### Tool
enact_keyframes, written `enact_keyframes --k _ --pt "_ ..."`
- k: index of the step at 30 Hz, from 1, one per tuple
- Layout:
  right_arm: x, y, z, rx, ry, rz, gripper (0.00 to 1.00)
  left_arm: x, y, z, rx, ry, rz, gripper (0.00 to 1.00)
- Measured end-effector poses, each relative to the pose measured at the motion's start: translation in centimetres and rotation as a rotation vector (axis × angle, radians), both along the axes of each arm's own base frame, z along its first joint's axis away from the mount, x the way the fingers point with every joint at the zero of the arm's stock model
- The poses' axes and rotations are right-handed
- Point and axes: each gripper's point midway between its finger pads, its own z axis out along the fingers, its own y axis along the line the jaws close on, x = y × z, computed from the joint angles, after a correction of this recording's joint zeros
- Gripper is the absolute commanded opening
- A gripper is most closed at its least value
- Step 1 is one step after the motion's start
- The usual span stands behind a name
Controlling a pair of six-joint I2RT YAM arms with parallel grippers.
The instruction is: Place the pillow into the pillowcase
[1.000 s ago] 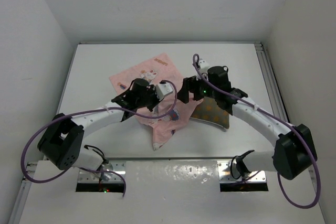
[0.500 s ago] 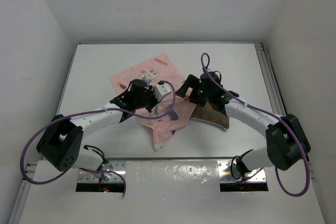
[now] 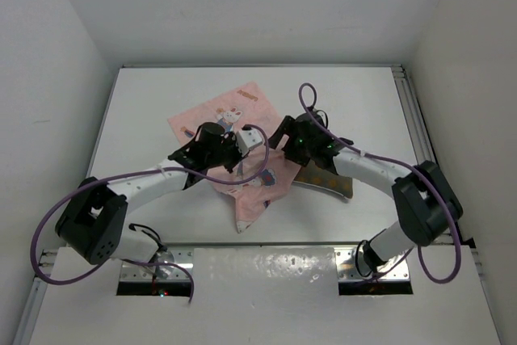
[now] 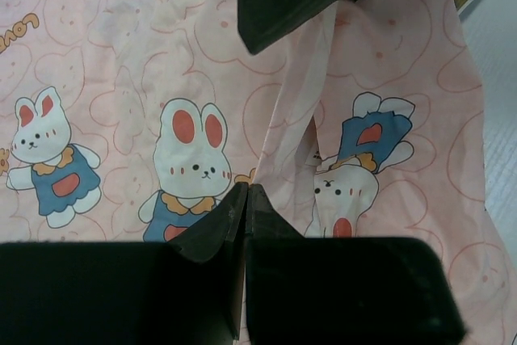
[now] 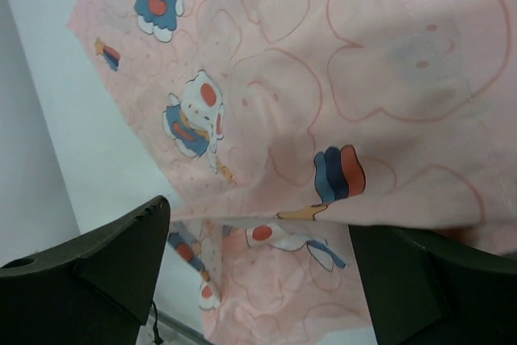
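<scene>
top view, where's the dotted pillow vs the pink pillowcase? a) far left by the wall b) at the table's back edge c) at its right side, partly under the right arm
c: the pillow peeks out just right of the pillowcase, beneath the right arm.

The thin pink printed fabric pillowcase (image 4: pixel 121 70) carries a brown word (image 4: pixel 18 31) ending in "on"; the picture's edge cuts off the rest.

The pillowcase (image 4: pixel 121 70) is pink with white rabbits in blue and red; the pillow (image 3: pixel 333 184) olive-brown, orange-dotted.
</scene>
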Motion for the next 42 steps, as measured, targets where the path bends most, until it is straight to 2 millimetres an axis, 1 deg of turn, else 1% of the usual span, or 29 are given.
enact_keyframes --k 3,5,6,7,9,10,12,13,14,15,16,18,19,20,21,23,27,29,31,32,33,34,35,37,38,39,40,41,42 --pt "0.9 0.6 -1.4 -0.006 0.021 -0.005 0.86 -0.2 0.2 -0.2 0.002 -0.003 -0.004 0.0" --pt "1.4 1.0 -1.7 0.0 0.023 -0.01 0.77 -0.3 0.2 -0.3 0.003 -0.003 -0.005 0.0" --pt "1.7 1.2 -1.8 0.005 0.025 -0.014 0.7 -0.3 0.3 -0.3 0.002 -0.004 -0.005 0.0" --pt "1.8 1.3 -1.8 0.01 0.026 -0.015 0.5 -0.4 0.3 -0.3 0.001 -0.005 -0.005 0.0" --pt "2.1 1.6 -1.9 0.029 0.027 -0.022 0.28 -0.4 0.3 -0.2 -0.001 -0.011 -0.005 0.0" --pt "2.1 1.7 -1.9 0.037 0.026 -0.025 0.15 -0.4 0.3 -0.1 -0.003 -0.017 -0.007 0.0" --pt "2.2 1.8 -1.8 0.045 0.025 -0.032 0.1 -0.6 0.3 0.1 -0.008 -0.024 -0.016 0.0" --pt "2.3 1.8 -1.8 0.045 0.024 -0.033 0.04 -0.7 0.2 0.2 -0.013 -0.026 -0.023 0.09" --pt "2.2 1.8 -1.8 0.045 0.024 -0.033 0.01 -0.8 0.1 0.2 -0.016 -0.027 -0.032 0.32" --pt "2.2 1.8 -1.8 0.044 0.026 -0.032 0.0 -0.9 0.0 0.3 -0.017 -0.033 -0.045 0.41" --pt "2.2 1.8 -1.8 0.043 0.027 -0.031 0.0 -1.0 -0.2 0.3 -0.024 -0.032 -0.057 0.54" --pt "2.1 2.0 -1.9 0.048 0.032 -0.034 0.0 -1.4 -0.7 0.2 -0.034 -0.032 -0.081 0.65" --pt "2.1 2.1 -1.9 0.052 0.036 -0.037 0.0 -1.5 -1.0 0.1 -0.039 -0.034 -0.093 0.76" --pt "2.1 2.2 -1.9 0.057 0.041 -0.039 0.0 -1.7 -1.3 0.0 -0.039 -0.036 -0.105 0.8" --pt "2.0 2.2 -2.0 0.062 0.047 -0.045 0.0 -1.9 -1.7 -0.1 -0.046 -0.036 -0.119 0.87" --pt "2.1 2.3 -2.0 0.073 0.057 -0.056 0.0 -2.4 -2.4 -0.6 -0.054 -0.03 -0.141 0.94" --pt "2.4 2.7 -1.6 0.099 0.065 -0.077 0.0 -2.2 -3.1 -0.9 -0.071 -0.031 -0.146 1.0" --pt "2.5 2.9 -1.4 0.11 0.067 -0.083 0.0 -2.0 -3.5 -0.9 -0.084 -0.04 -0.149 1.0" --pt "2.6 3.1 -1.3 0.12 0.071 -0.09 0.0 -1.9 -4.1 -0.9 -0.096 -0.051 -0.16 0.99" --pt "2.6 3.2 -1.3 0.123 0.073 -0.093 0.0 -1.9 -4.4 -0.9 -0.1 -0.057 -0.165 0.96" --pt "2.6 3.2 -1.3 0.124 0.076 -0.094 0.0 -1.8 -4.7 -1.0 -0.102 -0.061 -0.168 0.83" --pt "2.6 3.2 -1.4 0.125 0.078 -0.096 0.0 -1.8 -4.9 -1.3 -0.103 -0.06 -0.167 0.76" --pt "2.6 3.2 -1.4 0.124 0.08 -0.097 0.0 -1.7 -5.0 -1.6 -0.096 -0.065 -0.166 0.65" --pt "2.6 3.2 -1.4 0.125 0.081 -0.098 0.0 -1.5 -4.8 -2.5 -0.074 -0.066 -0.156 0.48" --pt "2.7 3.2 -1.4 0.127 0.079 -0.099 0.0 -1.5 -4.6 -3.0 -0.059 -0.065 -0.154 0.28" --pt "2.7 3.2 -1.3 0.128 0.076 -0.098 0.0 -1.5 -4.5 -3.4 -0.048 -0.064 -0.15 0.14" --pt "2.7 3.2 -1.3 0.128 0.072 -0.094 0.0 -1.5 -4.3 -3.7 -0.035 -0.067 -0.149 0.05" --pt "2.8 3.3 -1.2 0.126 0.065 -0.087 0.03 -1.5 -4.1 -4.0 -0.025 -0.07 -0.149 0.0" --pt "2.9 3.3 -1.1 0.126 0.057 -0.074 0.1 -1.4 -4.0 -4.1 -0.014 -0.077 -0.146 0.0"
